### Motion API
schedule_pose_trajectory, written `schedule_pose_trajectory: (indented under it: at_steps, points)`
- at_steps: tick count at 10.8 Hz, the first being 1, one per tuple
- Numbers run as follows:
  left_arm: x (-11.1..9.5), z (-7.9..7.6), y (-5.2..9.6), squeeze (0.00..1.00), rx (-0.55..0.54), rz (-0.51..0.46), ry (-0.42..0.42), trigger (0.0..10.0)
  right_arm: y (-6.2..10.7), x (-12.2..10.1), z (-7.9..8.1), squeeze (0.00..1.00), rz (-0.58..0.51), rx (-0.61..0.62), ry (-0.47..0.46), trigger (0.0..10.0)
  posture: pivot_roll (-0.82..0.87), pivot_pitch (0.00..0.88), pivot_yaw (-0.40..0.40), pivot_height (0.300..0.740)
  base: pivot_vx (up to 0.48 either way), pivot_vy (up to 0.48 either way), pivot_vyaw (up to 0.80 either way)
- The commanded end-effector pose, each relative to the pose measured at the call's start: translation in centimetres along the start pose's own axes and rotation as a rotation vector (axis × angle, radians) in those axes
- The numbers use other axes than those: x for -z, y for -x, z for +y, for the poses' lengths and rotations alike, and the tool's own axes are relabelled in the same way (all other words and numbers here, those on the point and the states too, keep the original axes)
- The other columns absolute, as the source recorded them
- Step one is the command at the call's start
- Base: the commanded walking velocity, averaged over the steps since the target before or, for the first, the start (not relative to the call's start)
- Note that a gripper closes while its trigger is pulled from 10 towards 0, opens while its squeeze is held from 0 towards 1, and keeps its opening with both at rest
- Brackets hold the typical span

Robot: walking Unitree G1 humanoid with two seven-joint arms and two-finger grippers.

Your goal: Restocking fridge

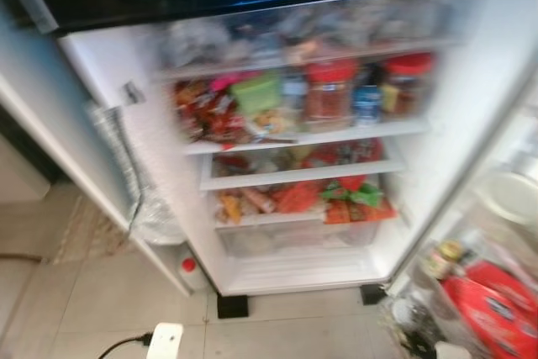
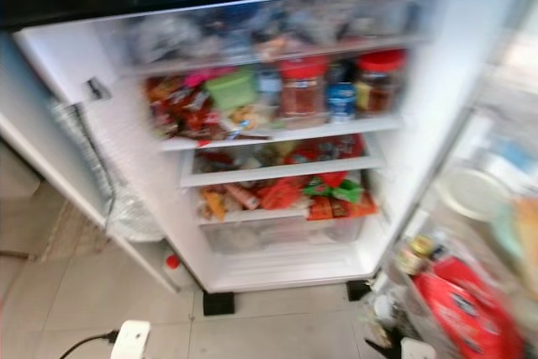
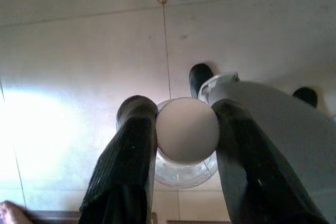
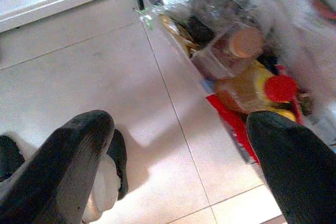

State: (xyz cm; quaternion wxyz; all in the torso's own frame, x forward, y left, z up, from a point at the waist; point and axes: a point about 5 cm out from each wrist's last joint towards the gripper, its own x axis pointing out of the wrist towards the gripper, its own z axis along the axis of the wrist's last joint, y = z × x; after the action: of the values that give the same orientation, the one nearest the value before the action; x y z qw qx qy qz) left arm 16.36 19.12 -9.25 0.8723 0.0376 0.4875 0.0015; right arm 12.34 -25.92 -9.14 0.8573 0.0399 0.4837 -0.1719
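Observation:
An open fridge stands before me, its shelves packed with snack packets, a green box and red-lidded jars. The picture is blurred. In the left wrist view my left gripper is shut on a clear bottle with a pale round cap, held over the tiled floor. In the right wrist view my right gripper is open with nothing between its fingers, low above the floor beside the door's bottles.
The fridge door stands open at the right, its racks holding bottles, a jar and a red packet. The white block with a black cable in front is part of my own arm. A red-capped bottle stands by the fridge's left foot.

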Motion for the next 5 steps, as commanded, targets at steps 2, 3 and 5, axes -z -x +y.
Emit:
schedule_pose_trajectory:
  at_steps: [2,3,5]
  points:
    - [0.02,0.60,0.05,0.00,-0.015,0.004,0.000,10.0,0.16,0.97,0.06,0.00,0.032,0.002,-0.007,10.0,-0.16,0.042,0.078,0.740,0.000,0.000,0.00]
    - [0.01,0.60,0.04,0.00,-0.015,0.004,0.000,10.0,0.16,0.96,0.07,0.00,0.032,0.001,-0.008,10.0,-0.16,0.042,0.080,0.740,0.000,0.000,0.00]
    - [0.02,0.60,0.05,0.00,-0.014,0.003,-0.002,10.0,0.16,0.98,0.08,0.00,0.033,-0.002,-0.008,10.0,-0.16,0.042,0.080,0.740,0.000,-0.126,0.00]
